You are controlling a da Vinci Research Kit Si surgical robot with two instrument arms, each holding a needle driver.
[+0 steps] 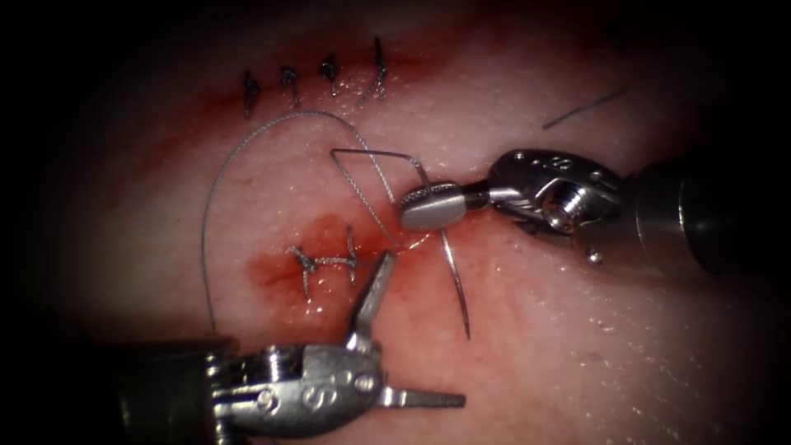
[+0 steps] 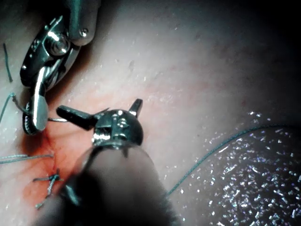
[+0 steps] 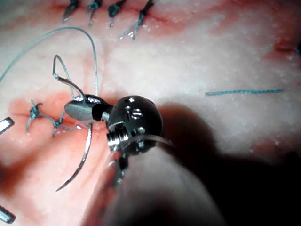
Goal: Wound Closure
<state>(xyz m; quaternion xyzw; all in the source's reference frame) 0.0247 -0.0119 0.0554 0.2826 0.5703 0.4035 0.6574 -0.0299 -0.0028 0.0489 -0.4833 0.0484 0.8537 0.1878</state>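
In the endoscope view our right pincer (image 1: 428, 206) is clenched on the needle (image 1: 456, 276) near its thread end, the point free of the tissue (image 1: 577, 346) right of the cut (image 1: 329, 264); our left pincer (image 1: 395, 330) gapes, holding nothing. In the left wrist view the thread (image 2: 211, 150) lies slack beside it, so we should keep that grip firm. In the right wrist view we count four stitches (image 3: 108, 9) above the cut and two on it.

Silver steel wrists (image 1: 552, 194) with screws, stamped digits, dark shafts (image 1: 700, 218).

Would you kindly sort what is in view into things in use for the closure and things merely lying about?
In use:
- right pincer, shut on the needle near its thread end
- thread
- left pincer, open, holding nothing
- tissue

Lying about:
- cut thread end
- finished stitches
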